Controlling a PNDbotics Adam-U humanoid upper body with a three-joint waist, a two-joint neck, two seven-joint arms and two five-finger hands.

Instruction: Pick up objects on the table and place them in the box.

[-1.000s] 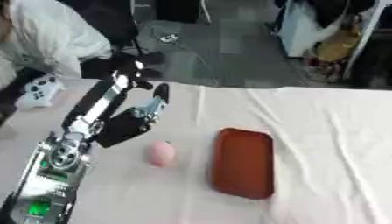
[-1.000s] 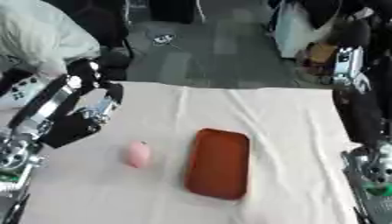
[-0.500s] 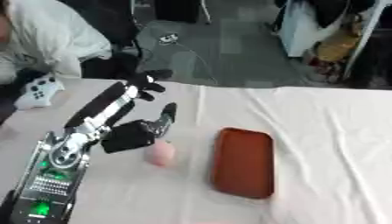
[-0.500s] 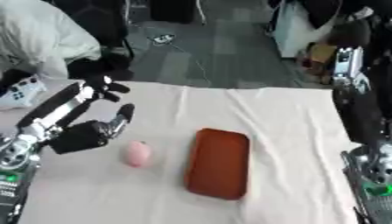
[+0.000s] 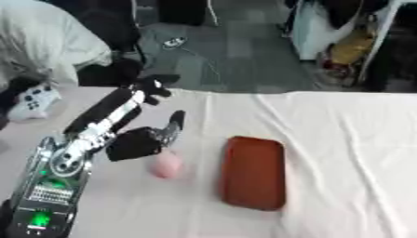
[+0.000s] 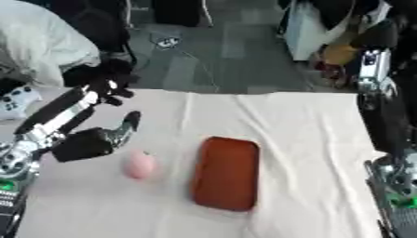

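Left robot hand (image 5: 138, 142): hovering open, fingers spread, holding nothing. Pink peach-like object (image 5: 166, 164): lying on the table (image 5: 342, 139) just near-right of that hand, upright-oval. Red-brown box (image 5: 254, 172): sitting further right.

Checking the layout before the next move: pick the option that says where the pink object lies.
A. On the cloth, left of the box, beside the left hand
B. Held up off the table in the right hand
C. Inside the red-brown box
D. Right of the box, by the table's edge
A: the pink object rests on the white cloth, apart from the red-brown box on its left, just under the open left hand.
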